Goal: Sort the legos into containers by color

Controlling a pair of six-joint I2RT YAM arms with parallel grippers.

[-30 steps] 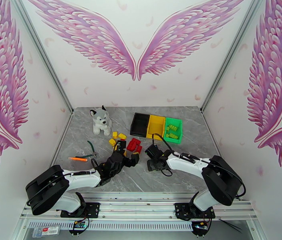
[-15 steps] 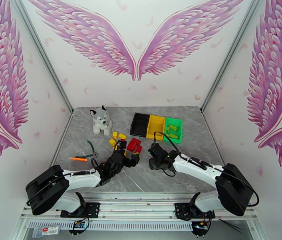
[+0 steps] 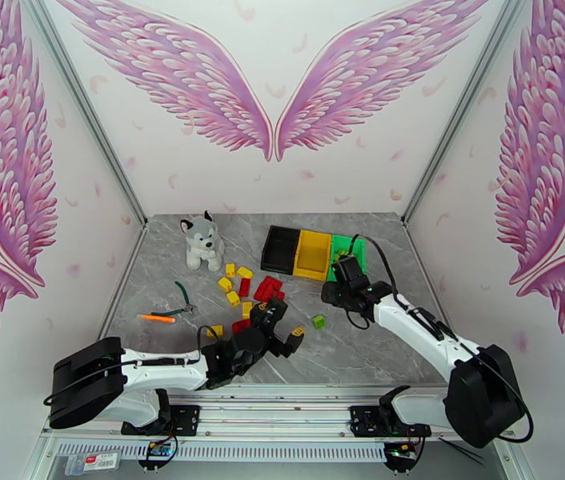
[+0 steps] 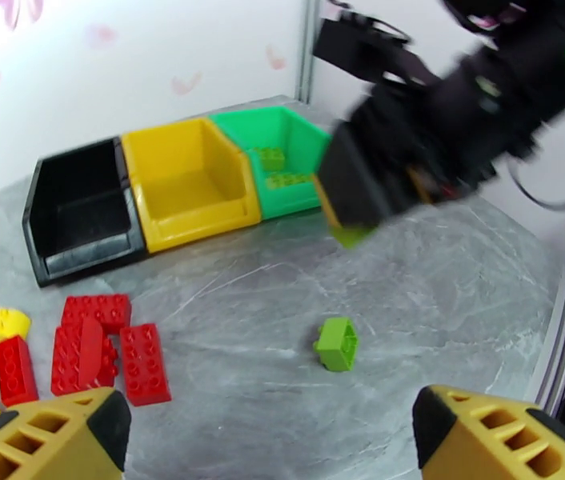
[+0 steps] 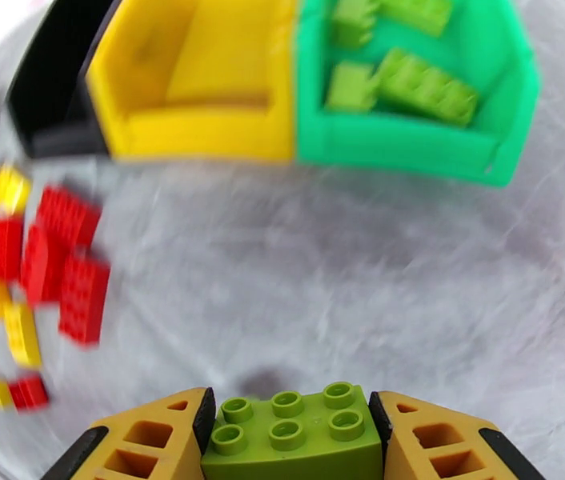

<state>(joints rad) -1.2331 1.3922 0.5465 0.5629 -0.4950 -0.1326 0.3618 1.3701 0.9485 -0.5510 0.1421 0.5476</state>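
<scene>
**A:** Top external. The right gripper (image 3: 334,294) hangs just short of the green bin (image 3: 340,246), and what it holds can't be read from up here. The left gripper (image 3: 282,326) is spread wide with nothing in it.

**B:** Any strays?

**A:** One loose green brick (image 3: 318,321) lies just right of the left gripper, apart from it. The red bricks (image 3: 265,288) and yellow bricks (image 3: 234,282) lie beyond it, to its left.

**B:** Left wrist?

**A:** The loose green brick lies ahead between the spread fingers (image 4: 50,442), untouched. Past it is the right gripper, a green sliver at its tip. Behind that, in a row, are the black bin (image 4: 82,206), the yellow bin (image 4: 190,182) and the green bin.

**B:** Right wrist?

**A:** That settles it. The jaws are clamped on the held green brick (image 5: 290,434), studs up, pinched at both ends. The green bin is ahead and to the right (green bricks already inside). The wall it shares with the yellow bin is dead ahead.

**B:** Risks?

**A:** My judgement only.
- The hand isn't over the bin yet, so letting go now drops the brick on the table (image 5: 410,258).
- Lined up on that shared wall, any leftward drift puts green in yellow.
- The arms are close. If the left gripper reaches for the stray, it may clip the right arm.
</scene>
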